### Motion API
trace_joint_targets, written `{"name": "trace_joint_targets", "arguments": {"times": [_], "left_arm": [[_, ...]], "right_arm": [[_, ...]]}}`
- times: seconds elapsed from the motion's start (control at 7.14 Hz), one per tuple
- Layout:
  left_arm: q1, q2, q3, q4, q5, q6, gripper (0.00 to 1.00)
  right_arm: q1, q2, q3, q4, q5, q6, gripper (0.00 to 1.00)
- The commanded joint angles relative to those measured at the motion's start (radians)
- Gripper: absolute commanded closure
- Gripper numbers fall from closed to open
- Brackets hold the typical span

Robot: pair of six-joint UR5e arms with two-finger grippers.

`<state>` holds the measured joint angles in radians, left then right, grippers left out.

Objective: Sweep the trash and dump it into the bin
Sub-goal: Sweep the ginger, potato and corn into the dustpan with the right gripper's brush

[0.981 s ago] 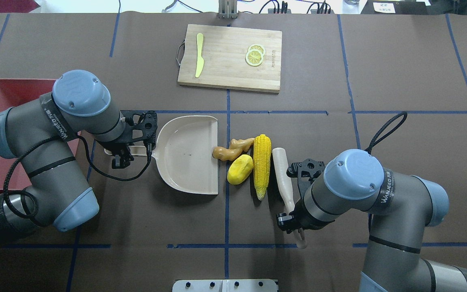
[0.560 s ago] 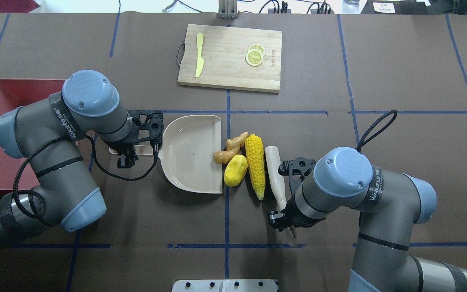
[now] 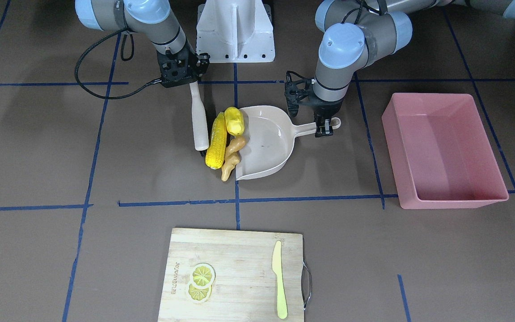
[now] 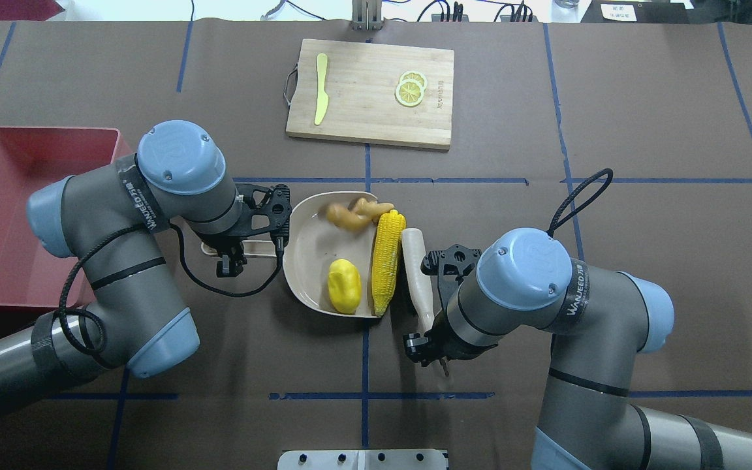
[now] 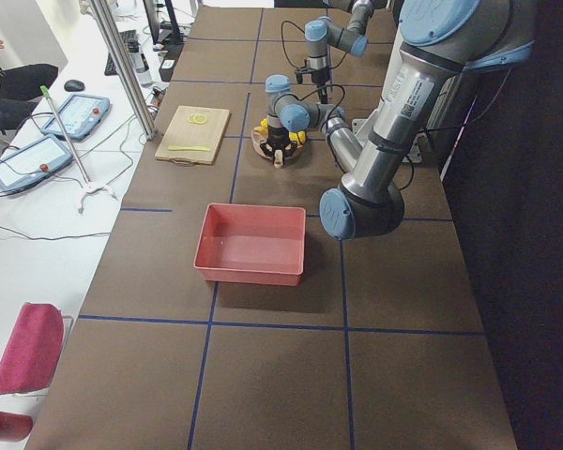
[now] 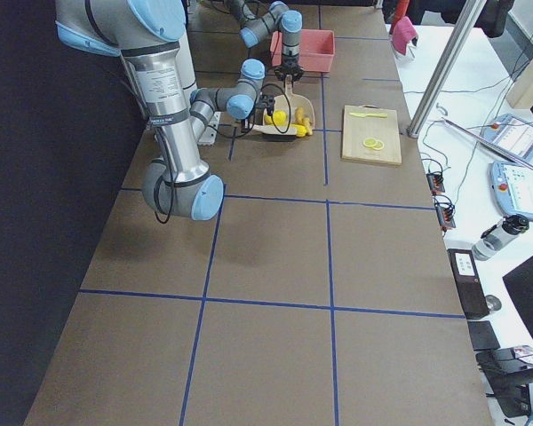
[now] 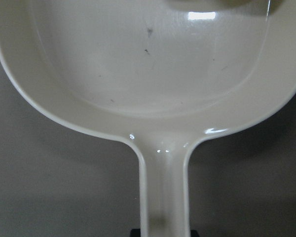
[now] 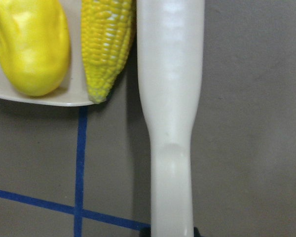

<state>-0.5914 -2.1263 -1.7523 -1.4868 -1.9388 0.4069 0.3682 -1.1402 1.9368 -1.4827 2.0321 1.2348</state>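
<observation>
My left gripper (image 4: 231,251) is shut on the handle of the beige dustpan (image 4: 314,251), which also shows in the left wrist view (image 7: 148,64). My right gripper (image 4: 431,349) is shut on a white sweeper stick (image 4: 415,274) that presses along the corn cob (image 4: 388,261). The corn lies across the pan's mouth. The yellow potato lump (image 4: 344,295) lies inside the pan near the mouth. The ginger root (image 4: 356,214) sits at the mouth's far end, partly over the pan. The pink bin (image 4: 43,132) stands empty at the far left, behind my left arm.
A wooden cutting board (image 4: 369,111) lies at the far centre with a pale knife (image 4: 320,88) and lemon slices (image 4: 410,89). The robot's base plate (image 4: 363,459) is at the near edge. Blue tape lines cross the brown table.
The sweeper has moved left and pushed the trash against the dustpan, and the dustpan has moved right. The potato has gone into the pan; the ginger has swung to the mouth's far end.
</observation>
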Motion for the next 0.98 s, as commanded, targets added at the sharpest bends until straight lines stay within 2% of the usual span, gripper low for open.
{"name": "trace_joint_targets", "arguments": {"times": [0.0,0.56,0.84], "left_arm": [[0.004,-0.030,0.030,0.000,-0.002,-0.017,0.93],[0.004,-0.030,0.031,-0.015,-0.005,-0.034,0.92],[0.005,-0.015,0.033,-0.126,-0.008,-0.083,0.92]], "right_arm": [[0.002,0.028,-0.019,0.009,-0.001,-0.001,1.00],[0.015,0.069,-0.025,0.009,-0.001,0.000,1.00],[0.031,0.071,-0.024,0.009,0.003,-0.001,1.00]]}}
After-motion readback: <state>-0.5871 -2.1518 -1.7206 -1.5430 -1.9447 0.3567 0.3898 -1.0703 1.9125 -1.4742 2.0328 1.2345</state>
